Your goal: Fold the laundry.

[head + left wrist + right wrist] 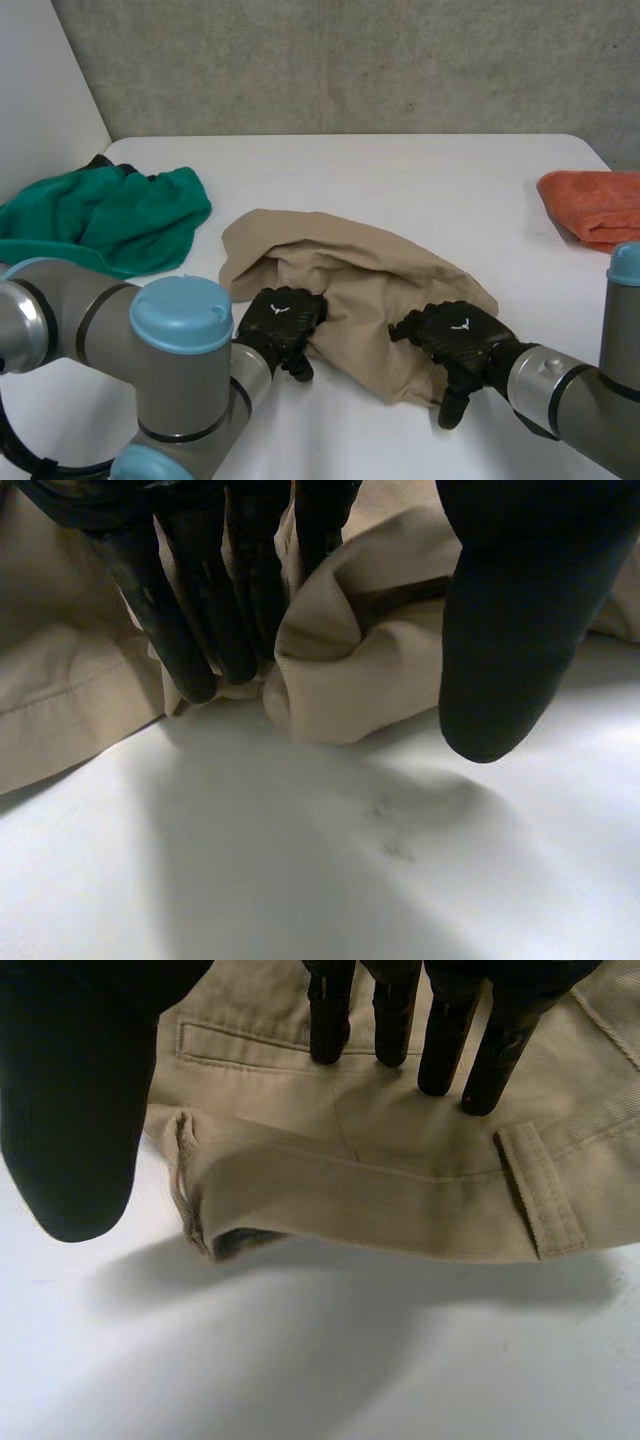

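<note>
No word, number or brand name could be read anywhere, not even on the tan trousers (pixel 370 270). The only signs were a small white mark on the back of the left hand (pixel 281 312) and a like one on the back of the right hand (pixel 458 327). Both looked like a small logo shaped like a Y.
</note>
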